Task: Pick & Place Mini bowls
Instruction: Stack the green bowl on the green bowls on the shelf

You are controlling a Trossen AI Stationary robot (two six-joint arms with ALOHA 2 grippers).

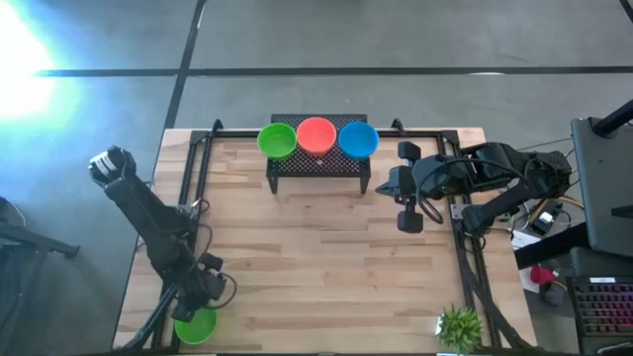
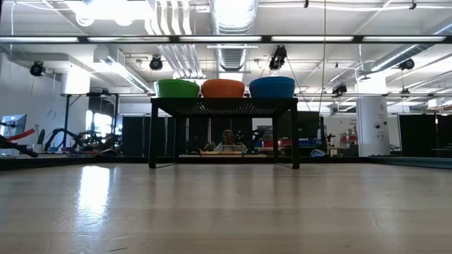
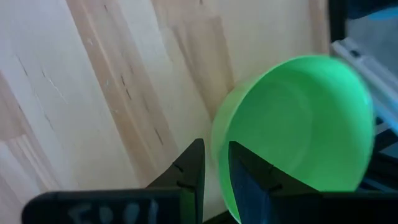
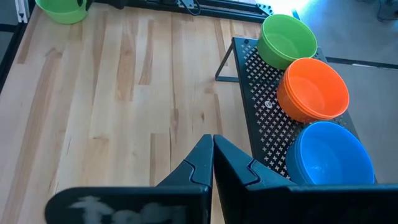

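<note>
Three mini bowls, green [image 1: 277, 139], orange-red [image 1: 316, 134] and blue [image 1: 358, 139], stand in a row on top of a black perforated rack [image 1: 318, 166] at the table's far middle. They also show in the low view [image 2: 224, 87]. A fourth, green mini bowl [image 1: 195, 328] is at the table's near left corner. My left gripper [image 1: 201, 309] is part open at its rim. My right gripper [image 1: 388, 186] is shut and empty, just right of the rack. My left gripper has the green bowl's rim [image 3: 217, 155] between its two fingers, one finger [image 3: 245, 180] inside the bowl and one [image 3: 196, 171] outside. The fingers come from above, pointing down. I cannot tell whether the bowl stands on the table or is lifted.
A small green potted plant [image 1: 460, 324] stands at the near right corner. Black frame rails [image 1: 203, 158] run along the table's left, far and right sides. Bare wood [image 1: 326, 257] lies between the rack and the near edge.
</note>
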